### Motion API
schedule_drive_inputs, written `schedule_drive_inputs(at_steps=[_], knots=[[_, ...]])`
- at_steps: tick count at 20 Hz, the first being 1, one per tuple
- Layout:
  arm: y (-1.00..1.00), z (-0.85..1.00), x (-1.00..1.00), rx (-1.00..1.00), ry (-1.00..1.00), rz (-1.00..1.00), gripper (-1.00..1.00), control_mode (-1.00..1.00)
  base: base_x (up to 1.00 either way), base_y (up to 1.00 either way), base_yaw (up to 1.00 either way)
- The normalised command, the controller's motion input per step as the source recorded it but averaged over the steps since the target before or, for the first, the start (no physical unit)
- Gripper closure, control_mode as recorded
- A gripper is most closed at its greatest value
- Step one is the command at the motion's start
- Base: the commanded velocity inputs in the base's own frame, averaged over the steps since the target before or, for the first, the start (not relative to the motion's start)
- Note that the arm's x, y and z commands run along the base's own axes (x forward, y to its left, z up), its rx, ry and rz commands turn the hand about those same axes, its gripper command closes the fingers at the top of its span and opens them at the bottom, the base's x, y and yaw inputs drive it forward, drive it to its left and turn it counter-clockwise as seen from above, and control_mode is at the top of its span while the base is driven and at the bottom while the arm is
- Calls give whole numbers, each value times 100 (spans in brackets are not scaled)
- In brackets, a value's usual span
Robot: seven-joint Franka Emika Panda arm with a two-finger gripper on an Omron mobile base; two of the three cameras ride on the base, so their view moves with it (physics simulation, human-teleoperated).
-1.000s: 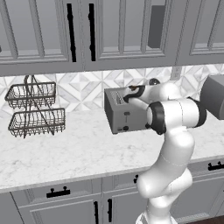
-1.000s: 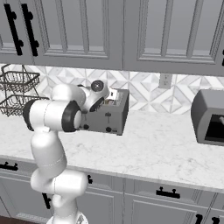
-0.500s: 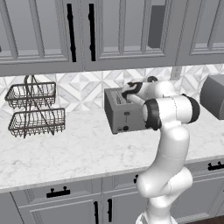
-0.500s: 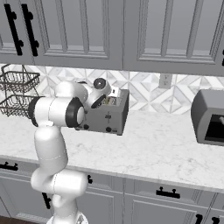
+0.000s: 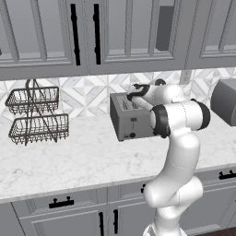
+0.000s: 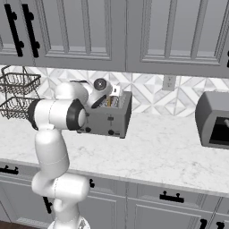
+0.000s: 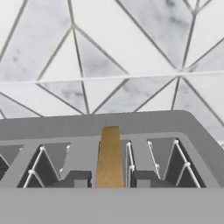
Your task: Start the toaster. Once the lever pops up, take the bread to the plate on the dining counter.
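- One slice of bread (image 7: 109,157) stood upright in a slot of the toaster (image 5: 131,117), its top edge poking out, on the wall counter (image 5: 83,159).
- Just before, the gripper (image 7: 109,179) had been wide; now its fingertips (image 7: 74,178) had narrowed around the slice, not yet touching it.
- Lifting the bread out probably came next.
- Just behind, the tiled wall (image 7: 131,52) stood close.

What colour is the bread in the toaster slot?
Tan-brown; the bread shows best in the hand view, edge-on in the grey toaster.
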Motion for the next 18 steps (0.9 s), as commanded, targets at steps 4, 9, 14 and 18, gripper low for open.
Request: schedule_drive_inputs(at_steps=[4, 9, 14, 18], knots=[[0, 0, -9, 0, -14, 0, 100, -100, 0, 0, 0], [-6, 11, -30, 0, -11, 0, 100, -100, 0, 0, 0], [-16, 35, -45, 0, -13, 0, 100, -100, 0, 0, 0], [-13, 63, -58, 0, -16, 0, 100, -100, 0, 0, 0]])
